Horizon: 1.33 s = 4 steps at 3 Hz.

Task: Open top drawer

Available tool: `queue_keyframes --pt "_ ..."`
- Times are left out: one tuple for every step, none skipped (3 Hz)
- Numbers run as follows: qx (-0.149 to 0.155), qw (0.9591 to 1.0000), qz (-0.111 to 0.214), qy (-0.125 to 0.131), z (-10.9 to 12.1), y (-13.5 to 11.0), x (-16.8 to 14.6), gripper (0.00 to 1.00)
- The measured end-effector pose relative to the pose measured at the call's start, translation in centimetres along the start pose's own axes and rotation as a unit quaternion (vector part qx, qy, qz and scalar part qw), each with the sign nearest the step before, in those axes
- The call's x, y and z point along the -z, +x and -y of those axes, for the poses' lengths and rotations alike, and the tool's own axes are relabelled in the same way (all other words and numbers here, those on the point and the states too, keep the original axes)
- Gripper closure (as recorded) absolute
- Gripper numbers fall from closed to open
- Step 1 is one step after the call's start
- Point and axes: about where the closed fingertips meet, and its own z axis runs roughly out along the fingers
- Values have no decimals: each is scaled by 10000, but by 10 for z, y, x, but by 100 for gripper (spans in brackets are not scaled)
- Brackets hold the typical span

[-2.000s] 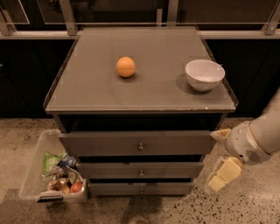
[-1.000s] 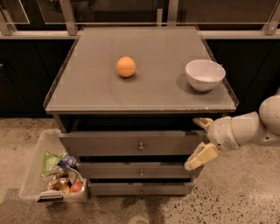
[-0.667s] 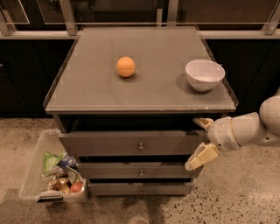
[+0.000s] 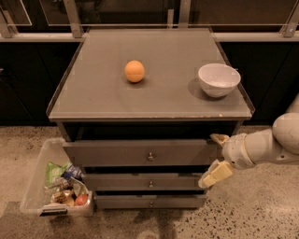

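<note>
The white two-finger gripper (image 4: 216,156), fingers spread apart, has come closer; the wide grey top drawer (image 4: 117,153) is just left of it.

A grey cabinet (image 4: 93,93) stands on a speckled floor (image 4: 254,212), with dark glazed panels (image 4: 121,10) in metal frames behind it.

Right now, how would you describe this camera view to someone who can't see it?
A robot's open gripper sits at the right end of the top drawer, away from its central knob. An orange and white bowl rest on the cabinet.
</note>
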Motion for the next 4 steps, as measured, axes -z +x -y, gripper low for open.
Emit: queue_keyframes --pt "110 9998 -122 127 19 8 -15 0" --pt "580 9976 -184 335 62 -12 -24 0" --pt "580 9976 -184 335 60 -11 -24 0" --pt "233 9991 -277 222 46 13 -25 0"
